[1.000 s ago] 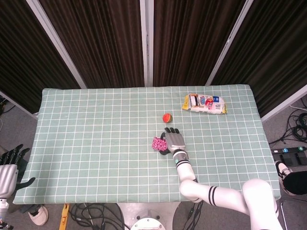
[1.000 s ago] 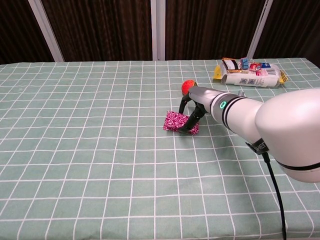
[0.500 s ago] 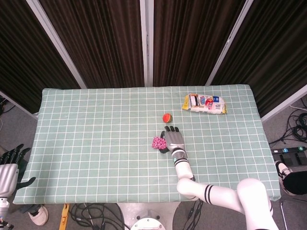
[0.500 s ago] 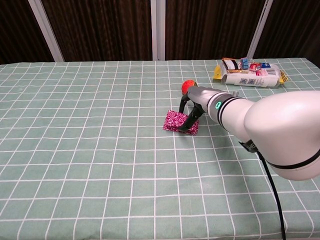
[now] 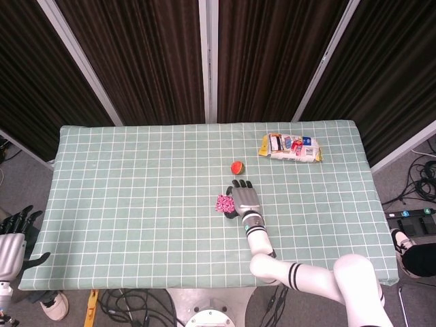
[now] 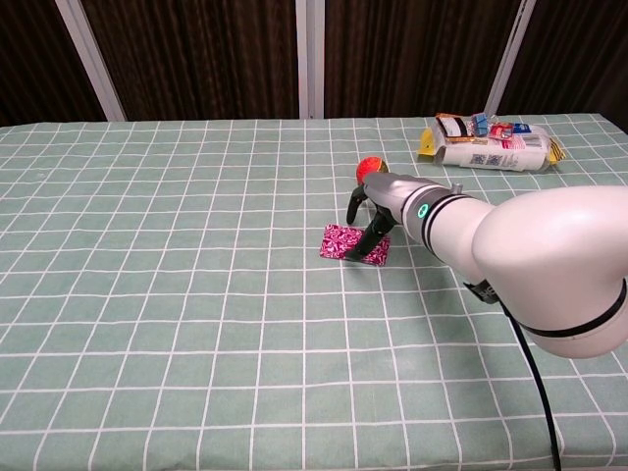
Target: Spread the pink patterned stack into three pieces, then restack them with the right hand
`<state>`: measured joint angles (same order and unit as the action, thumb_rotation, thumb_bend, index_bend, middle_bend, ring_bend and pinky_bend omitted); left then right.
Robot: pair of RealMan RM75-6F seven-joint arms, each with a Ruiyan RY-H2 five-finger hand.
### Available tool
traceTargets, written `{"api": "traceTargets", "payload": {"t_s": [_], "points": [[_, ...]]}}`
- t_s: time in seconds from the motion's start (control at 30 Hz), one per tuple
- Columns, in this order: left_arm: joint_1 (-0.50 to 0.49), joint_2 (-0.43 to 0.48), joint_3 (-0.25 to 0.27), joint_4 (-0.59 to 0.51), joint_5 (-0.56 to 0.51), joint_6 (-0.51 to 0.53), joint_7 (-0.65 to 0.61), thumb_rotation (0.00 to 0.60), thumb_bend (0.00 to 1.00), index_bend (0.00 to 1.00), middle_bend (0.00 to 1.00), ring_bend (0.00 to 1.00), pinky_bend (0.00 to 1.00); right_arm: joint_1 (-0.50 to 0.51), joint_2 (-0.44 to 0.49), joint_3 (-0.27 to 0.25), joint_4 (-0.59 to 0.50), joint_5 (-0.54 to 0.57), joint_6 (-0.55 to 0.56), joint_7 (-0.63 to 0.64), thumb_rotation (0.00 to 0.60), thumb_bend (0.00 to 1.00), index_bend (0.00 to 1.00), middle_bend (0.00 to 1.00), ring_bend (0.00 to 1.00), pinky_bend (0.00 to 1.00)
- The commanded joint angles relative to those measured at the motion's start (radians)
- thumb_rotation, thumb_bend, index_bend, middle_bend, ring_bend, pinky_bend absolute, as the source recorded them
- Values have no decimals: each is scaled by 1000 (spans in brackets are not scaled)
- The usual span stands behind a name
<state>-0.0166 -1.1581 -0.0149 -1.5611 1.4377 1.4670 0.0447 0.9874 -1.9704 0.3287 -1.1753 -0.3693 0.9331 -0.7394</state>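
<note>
The pink patterned stack [image 5: 223, 203] [image 6: 349, 242] lies flat on the green checked tablecloth, a little right of the table's middle. My right hand [image 5: 244, 199] [image 6: 379, 210] is just to the right of it, palm down. Its dark thumb reaches across the stack while the other fingers are clear beyond it. Nothing is lifted. My left hand [image 5: 13, 237] hangs off the table's near left corner, fingers apart and holding nothing; the chest view does not show it.
A small red and green ball [image 5: 236, 166] [image 6: 369, 168] sits just beyond the right hand. A packet of snacks [image 5: 290, 147] [image 6: 491, 141] lies at the far right. The tablecloth [image 5: 136, 191] covers the whole table; dark curtains hang behind.
The stack was tipped up against the right hand's thumb; it now lies flat. The right hand has shifted a little away from the robot. The left hand has not moved.
</note>
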Motion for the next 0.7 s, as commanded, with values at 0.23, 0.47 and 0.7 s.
{"api": "traceTargets", "payload": {"t_s": [0.23, 0.47, 0.7], "points": [[0, -1, -2, 3, -3, -1, -3, 600, 31, 196, 171, 134, 146, -47, 86, -5, -102, -90, 42, 55, 487, 141, 273, 74, 0, 0], [-9, -4, -11, -3, 2, 2, 7, 600, 31, 196, 172, 134, 146, -226, 349, -95, -335, -369, 145, 231, 496, 142, 272, 75, 0, 0], [-11, -3, -28, -32, -17, 16, 58, 600, 32, 196, 171, 134, 146, -413, 635, -237, -450, -725, 210, 504, 554, 149, 257, 62, 0, 0]]}}
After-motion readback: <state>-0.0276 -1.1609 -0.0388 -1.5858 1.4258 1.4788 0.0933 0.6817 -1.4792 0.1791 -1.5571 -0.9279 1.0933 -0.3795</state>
